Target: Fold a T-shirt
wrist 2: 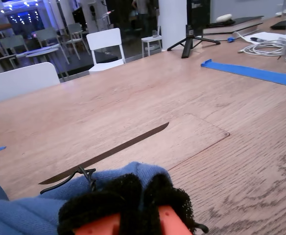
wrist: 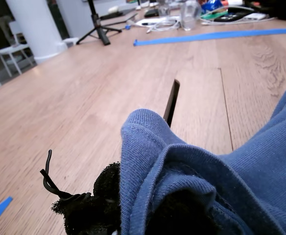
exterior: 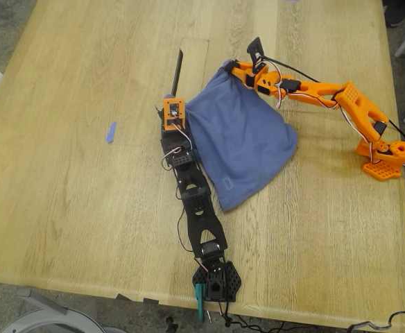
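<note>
**Slate-blue T-shirt pinched at two points by both arms**

The slate-blue cotton T-shirt (exterior: 240, 149) lies on the pale wooden counter (exterior: 64, 208) as a rumpled, roughly triangular heap. It sits between the two arms, a little toward the exterior view's right of centre. Its far edge is drawn taut between the two grippers, and its near corner rests on the counter beside the black arm.

The first gripper (exterior: 172, 100), on the black arm, meets the T-shirt's corner on the exterior view's left. In the first wrist view a ribbed fold of blue cloth (wrist: 260, 171) is bunched over the black padded fingers (wrist: 89, 208). They are closed on the fabric.

The second gripper (exterior: 234, 67), on the orange arm, holds the far corner on the exterior view's right. In the second wrist view its two black padded fingers (wrist 2: 128, 196) press together, with blue cloth (wrist 2: 15, 210) gathered around them.

A narrow dark slot (exterior: 178, 69) in the counter runs away from the first gripper, along one edge of a rectangular inset wooden panel (exterior: 195, 59). A short blue tape strip (exterior: 110, 132) lies well apart from the T-shirt, toward the exterior view's left.
</note>
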